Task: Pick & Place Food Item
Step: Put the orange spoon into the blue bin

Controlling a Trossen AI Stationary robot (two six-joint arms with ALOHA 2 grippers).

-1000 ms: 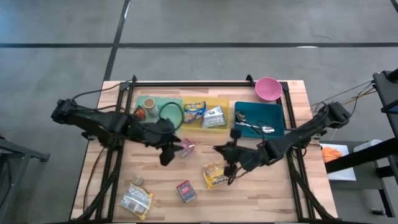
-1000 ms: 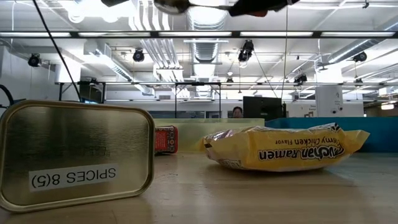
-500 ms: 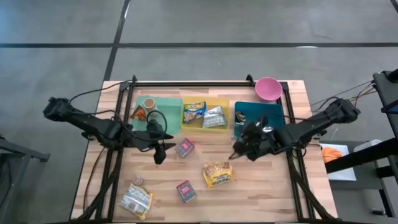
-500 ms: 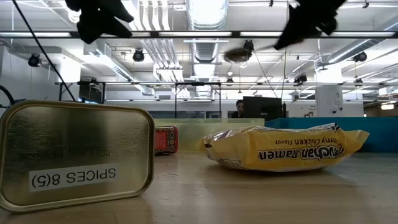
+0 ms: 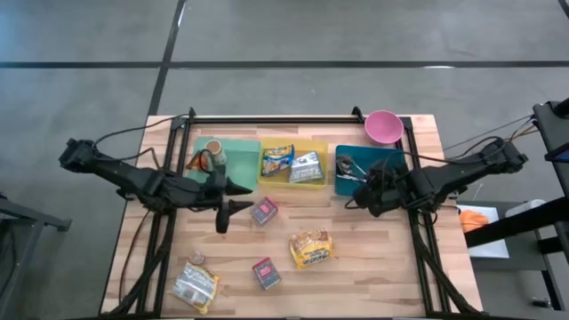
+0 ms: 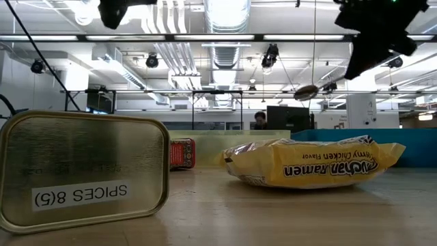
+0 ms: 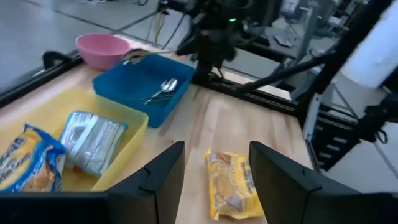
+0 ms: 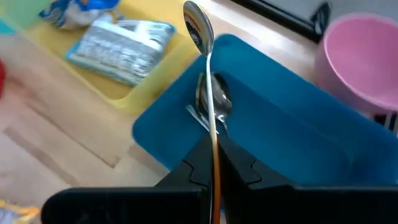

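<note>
High view puts my right tool [image 5: 359, 188] at the near edge of the blue tray [image 5: 391, 160], its fingers clamped together on the handle of a spoon [image 8: 204, 56]. My right wrist view shows that spoon sticking out past my fingers, its bowl raised over the tray, with other cutlery [image 8: 214, 102] lying in the tray beneath it. A pink bowl [image 5: 383, 126] stands just beyond the tray, at the tabletop's [image 5: 373, 276] far right corner.

My left tool [image 5: 236, 196] hangs above the tabletop in front of the green tray [image 5: 240, 151], fingers apart and holding nothing. My left wrist view looks out between those two dark fingers [image 7: 165, 174] at the ramen packet [image 7: 230, 185], which lies flat on the wood, well apart from both tools. From above, the same ramen packet sits near the middle of the tabletop, in front of the yellow tray [image 5: 313, 180]. That tray holds a blue packet [image 5: 276, 160] and a silvery packet [image 5: 307, 166] side by side.

A small pink box [image 5: 264, 211] lies just beside my left tool, and a spice tin [image 6: 82, 171] fills the near left of the low view.
</note>
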